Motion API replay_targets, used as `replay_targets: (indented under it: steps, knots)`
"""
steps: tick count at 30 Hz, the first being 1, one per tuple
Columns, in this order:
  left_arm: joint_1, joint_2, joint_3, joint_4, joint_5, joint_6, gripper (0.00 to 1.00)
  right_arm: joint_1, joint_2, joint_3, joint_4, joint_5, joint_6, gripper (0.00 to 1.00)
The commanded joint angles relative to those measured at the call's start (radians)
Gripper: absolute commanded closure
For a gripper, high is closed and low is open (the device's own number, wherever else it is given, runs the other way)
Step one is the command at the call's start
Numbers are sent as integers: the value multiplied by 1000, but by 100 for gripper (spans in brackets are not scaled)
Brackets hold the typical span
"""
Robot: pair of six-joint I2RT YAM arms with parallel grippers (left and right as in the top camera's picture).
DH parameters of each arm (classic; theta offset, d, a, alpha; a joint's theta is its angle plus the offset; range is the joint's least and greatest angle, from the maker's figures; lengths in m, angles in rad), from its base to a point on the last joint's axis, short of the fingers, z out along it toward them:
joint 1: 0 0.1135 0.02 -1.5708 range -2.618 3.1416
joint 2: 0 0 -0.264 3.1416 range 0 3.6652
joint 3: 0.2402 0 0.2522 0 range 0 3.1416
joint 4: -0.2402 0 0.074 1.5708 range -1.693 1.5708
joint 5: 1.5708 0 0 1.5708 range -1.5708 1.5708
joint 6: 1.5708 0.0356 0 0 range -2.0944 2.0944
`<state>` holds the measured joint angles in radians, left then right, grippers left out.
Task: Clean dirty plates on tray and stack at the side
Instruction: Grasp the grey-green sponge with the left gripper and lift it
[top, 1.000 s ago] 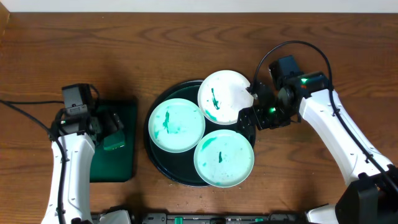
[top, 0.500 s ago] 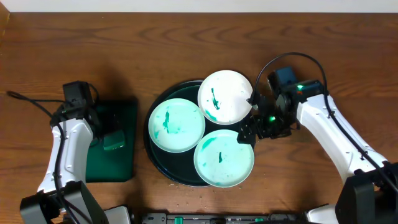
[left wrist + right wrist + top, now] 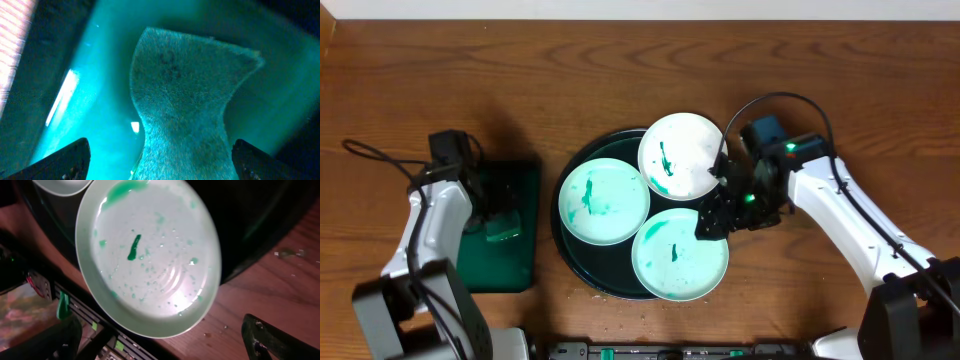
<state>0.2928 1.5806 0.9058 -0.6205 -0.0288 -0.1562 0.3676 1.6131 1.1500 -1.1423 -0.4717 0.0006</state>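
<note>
Action on the right: the right gripper [image 3: 708,222] hangs over the right rim of the round tray [image 3: 578,258], in the gap between the upper plate [image 3: 682,155] and the lower plate [image 3: 680,255]. Its fingers are spread wide and hold nothing. In the right wrist view the lower plate fills the centre of the frame, dead ahead of the parted fingertips, with its near rim dipping toward the bottom edge between them. Overhead, that puts the plate below and a touch left of the gripper, and that's the line I'd expect the reach for its rim to take. This arm is clearly the nearer one.

The third plate [image 3: 605,200] sits on the tray's left half, farther off. All three are on the tray, streaked teal, with none stacked at the side yet.

At the left of the frame, the left gripper [image 3: 160,165] is spread too. It's poised over the sponge [image 3: 185,95] in the small rectangular tray [image 3: 515,265], and the sponge runs lengthwise up between its fingertips. I can't tell whether they touch it.
</note>
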Motion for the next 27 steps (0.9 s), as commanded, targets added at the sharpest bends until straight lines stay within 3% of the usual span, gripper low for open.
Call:
replay_targets:
  steps: [1, 11, 27]
  knots:
    - [5, 34, 30, 13, 3, 14, 9, 29, -3, -6, 2, -16, 14, 1]
    - [5, 60, 30, 88, 43, 63, 10, 98, -3, -6, 28, -15, 55, 1]
    - [5, 60, 29, 89, 45, 13, 10, 126, -3, -6, 28, -15, 55, 1]
